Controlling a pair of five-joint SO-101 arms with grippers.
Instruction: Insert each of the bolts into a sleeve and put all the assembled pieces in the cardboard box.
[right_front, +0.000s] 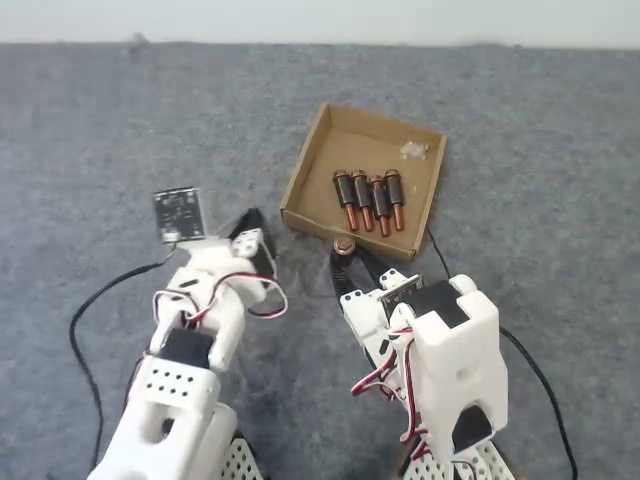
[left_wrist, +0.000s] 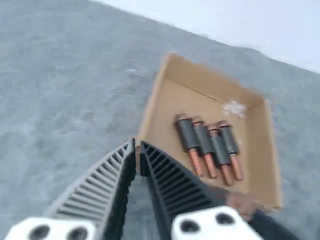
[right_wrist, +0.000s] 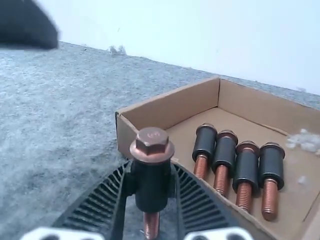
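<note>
From the high view, the cardboard box (right_front: 375, 150) is sitting on the grey carpet (right_front: 110, 120). The four assembled pieces (right_front: 368, 202) are lying side by side on the box's floor, with their heads pointing toward its far wall and their copper threads toward its near wall. The right claw (right_front: 345, 262) is hanging just outside that near wall, gripping a bolt (right_front: 344, 245) whose head is facing up. The left claw (right_front: 250, 228) is hanging near the box's near corner on the left arm's side, apart from the cardboard. From the left wrist view, the left claw (left_wrist: 136, 146) is pointing toward the box (left_wrist: 200, 100) with its two ribbed fingers pressed together and nothing between them. The four assembled pieces (left_wrist: 207, 147) are lying inside the box beyond its tips. From the right wrist view, the right claw (right_wrist: 150, 175) is clamping a black sleeve (right_wrist: 151, 182) that is standing upright just outside the box (right_wrist: 170, 105). The bolt (right_wrist: 152, 145) is sitting through the sleeve, its hexagonal head sticking out above and its thread showing below. The four assembled pieces (right_wrist: 235, 167) are lying in a row inside the box behind it.
</note>
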